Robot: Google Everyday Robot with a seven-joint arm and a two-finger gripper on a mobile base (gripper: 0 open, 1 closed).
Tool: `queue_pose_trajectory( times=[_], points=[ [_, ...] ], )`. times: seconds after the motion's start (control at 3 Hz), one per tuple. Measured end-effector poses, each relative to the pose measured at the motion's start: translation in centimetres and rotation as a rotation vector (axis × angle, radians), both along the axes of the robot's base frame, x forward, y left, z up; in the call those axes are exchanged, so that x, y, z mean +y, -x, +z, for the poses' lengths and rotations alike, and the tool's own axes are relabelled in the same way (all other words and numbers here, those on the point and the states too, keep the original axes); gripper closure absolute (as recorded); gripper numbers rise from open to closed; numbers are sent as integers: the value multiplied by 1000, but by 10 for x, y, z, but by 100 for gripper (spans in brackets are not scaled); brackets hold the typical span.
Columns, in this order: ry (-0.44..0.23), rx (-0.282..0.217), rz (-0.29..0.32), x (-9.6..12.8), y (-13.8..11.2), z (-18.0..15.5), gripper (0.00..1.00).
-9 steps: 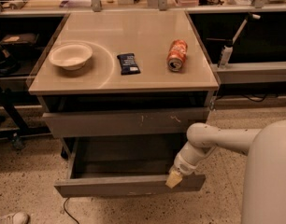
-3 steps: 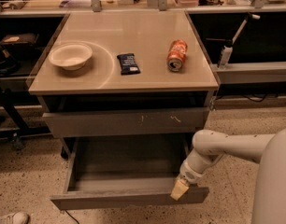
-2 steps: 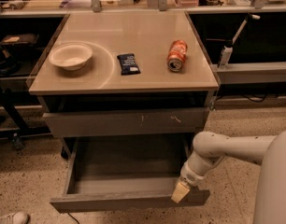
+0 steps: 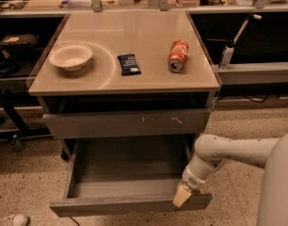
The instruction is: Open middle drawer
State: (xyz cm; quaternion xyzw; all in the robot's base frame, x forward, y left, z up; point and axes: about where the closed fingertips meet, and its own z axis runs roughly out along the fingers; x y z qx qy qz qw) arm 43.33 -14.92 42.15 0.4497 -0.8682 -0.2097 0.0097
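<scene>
The middle drawer (image 4: pixel 120 205) stands pulled far out toward me under the cabinet, and its grey inside is bare. Its flat front is the low strip at the bottom of the view. My gripper (image 4: pixel 182 195) rests at the top edge of that front, near its right end, at the tip of my white arm (image 4: pixel 214 157), which reaches in from the right. Above it, the taller grey top front with white scratch marks (image 4: pixel 127 123) is closed. The third front is out of view.
On the beige cabinet top (image 4: pixel 134 32) sit a white bowl (image 4: pixel 70 56), a dark snack bar (image 4: pixel 129 64) and an orange can on its side (image 4: pixel 178 55). Dark shelving flanks the cabinet on both sides. A white shoe (image 4: pixel 10 219) shows at the bottom left of the speckled floor.
The middle drawer has slid further out toward me, and my gripper has moved toward me with its front. The things on top have not moved.
</scene>
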Motion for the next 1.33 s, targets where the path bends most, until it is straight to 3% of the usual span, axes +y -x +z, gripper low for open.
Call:
queue_pose_trajectory(
  times=[0.33, 1.33],
  points=[
    [-5, 0, -33, 1, 10, 3, 100],
    [-7, 12, -51, -4, 19, 4, 100]
  ],
)
